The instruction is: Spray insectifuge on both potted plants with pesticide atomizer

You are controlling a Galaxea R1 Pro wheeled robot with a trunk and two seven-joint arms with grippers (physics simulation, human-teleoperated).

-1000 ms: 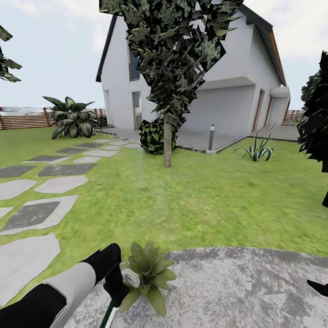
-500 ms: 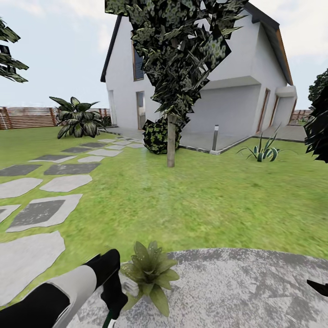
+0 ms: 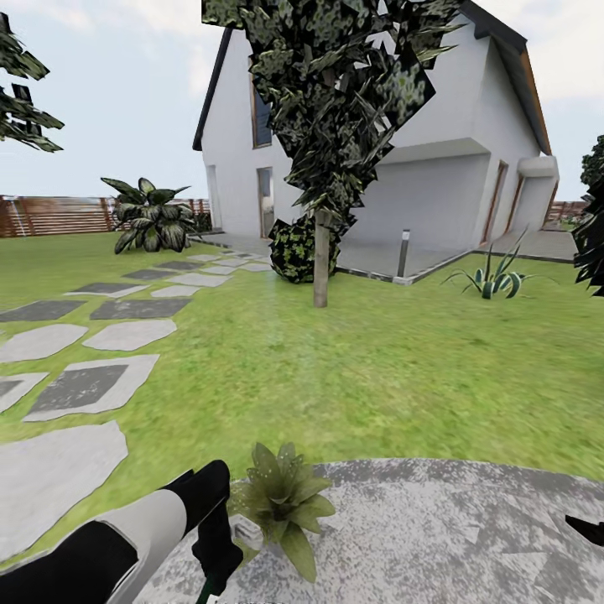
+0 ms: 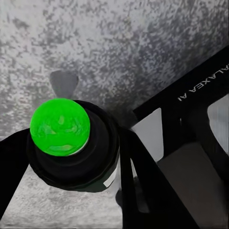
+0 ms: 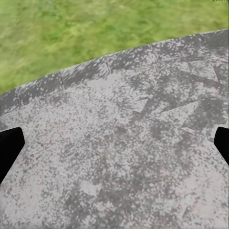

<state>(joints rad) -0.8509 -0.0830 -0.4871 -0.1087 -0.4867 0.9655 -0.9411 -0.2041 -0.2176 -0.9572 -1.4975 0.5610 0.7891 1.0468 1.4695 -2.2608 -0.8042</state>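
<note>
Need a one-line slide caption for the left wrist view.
Left end effector clamped on the pesticide atomizer, bright green cap facing the camera, above the grey speckled patio.

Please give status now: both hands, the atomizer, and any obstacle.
Left hand shut on slim dark green atomizer with bright green cap. Right hand open, empty over grey paved patio. Low olive-green leafy potted plant beside left hand, nothing between.

Grey speckled paved patio, green lawn beyond its curved edge; dark fingertips wide apart.
</note>
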